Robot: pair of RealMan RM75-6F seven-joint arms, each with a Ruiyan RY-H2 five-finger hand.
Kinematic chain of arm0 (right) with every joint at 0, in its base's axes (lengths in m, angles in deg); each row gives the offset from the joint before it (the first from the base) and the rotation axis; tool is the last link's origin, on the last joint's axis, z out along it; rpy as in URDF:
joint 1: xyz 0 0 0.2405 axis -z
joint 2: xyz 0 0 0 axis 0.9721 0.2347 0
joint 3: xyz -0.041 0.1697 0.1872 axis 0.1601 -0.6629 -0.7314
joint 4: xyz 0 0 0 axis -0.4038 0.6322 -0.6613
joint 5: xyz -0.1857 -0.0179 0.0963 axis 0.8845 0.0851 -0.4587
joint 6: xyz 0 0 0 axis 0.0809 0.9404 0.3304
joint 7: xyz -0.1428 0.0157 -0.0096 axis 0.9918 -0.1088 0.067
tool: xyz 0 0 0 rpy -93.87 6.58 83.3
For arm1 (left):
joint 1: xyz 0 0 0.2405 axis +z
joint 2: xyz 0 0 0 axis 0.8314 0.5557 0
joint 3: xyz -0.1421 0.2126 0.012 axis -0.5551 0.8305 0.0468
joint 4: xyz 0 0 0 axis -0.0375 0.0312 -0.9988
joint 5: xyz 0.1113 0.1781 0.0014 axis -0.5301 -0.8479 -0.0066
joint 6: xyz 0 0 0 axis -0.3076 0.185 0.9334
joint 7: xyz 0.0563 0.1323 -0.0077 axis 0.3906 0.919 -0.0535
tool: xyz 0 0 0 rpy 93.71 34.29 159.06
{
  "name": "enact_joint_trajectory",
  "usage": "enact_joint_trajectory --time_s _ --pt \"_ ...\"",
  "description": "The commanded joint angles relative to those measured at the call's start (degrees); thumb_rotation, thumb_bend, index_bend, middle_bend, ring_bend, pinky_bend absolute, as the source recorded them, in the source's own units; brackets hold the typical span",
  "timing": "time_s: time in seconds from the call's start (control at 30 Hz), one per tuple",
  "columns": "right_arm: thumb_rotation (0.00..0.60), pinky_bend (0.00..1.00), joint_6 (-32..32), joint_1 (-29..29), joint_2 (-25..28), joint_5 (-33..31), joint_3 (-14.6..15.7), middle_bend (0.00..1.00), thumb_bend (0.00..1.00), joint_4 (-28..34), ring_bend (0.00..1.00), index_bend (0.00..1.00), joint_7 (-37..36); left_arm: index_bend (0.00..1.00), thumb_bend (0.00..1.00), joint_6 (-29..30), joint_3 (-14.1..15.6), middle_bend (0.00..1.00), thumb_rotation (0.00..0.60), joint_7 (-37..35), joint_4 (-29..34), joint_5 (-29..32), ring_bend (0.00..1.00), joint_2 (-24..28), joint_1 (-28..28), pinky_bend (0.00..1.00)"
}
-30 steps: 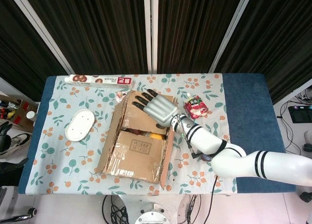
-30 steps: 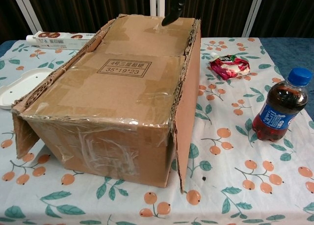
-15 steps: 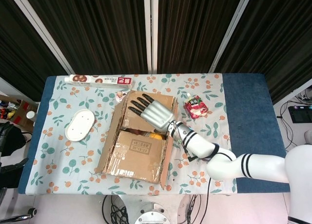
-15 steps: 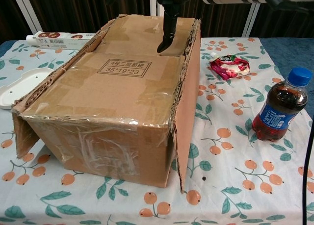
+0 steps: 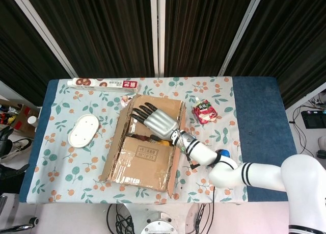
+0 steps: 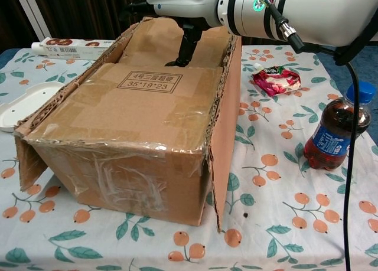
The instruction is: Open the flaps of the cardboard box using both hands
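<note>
Cardboard box [image 5: 142,152] sits mid-surface on the fruit-print cloth [image 5: 61,157], long side flaps folded out & down. The near top flap [image 6: 136,103] w/ the printed label lies flat and shut; the far flap [image 5: 165,107] is tipped up a bit. Right hand [image 5: 153,120] hovers over the box's far half, palm down, fingers [image 5: 138,111] spread wide, holding nothing; the thumb [image 6: 186,46] points down toward the seam between the two top flaps. Can't tell if it touches. Left of the box: white oval dish [image 5: 83,130]. Beyond the box: a long foil-wrap carton [image 5: 103,84]. Right of the box: red snack pouch [image 6: 276,80] & a cola bottle [image 6: 338,127] w/ blue cap.
</note>
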Motion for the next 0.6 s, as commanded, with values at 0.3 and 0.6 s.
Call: enact_joint_trajectory --time_s 0.3,0.6 --pt "0.600 0.00 0.59 1.30 -0.51 1.35 -1.52 0.00 0.00 1.71 0.00 0.00 -2.61 0.00 0.04 0.00 0.15 0.03 0.600 0.03 0.15 -0.24 0.07 -0.08 -0.13 0.17" --pt "0.600 0.00 -0.72 2.76 0.80 2.02 -3.60 0.00 0.00 4.06 0.00 0.00 -5.22 0.00 0.04 0.14 0.18 0.03 0.600 0.19 0.56 -0.27 0.07 0.12 -0.11 0.17"
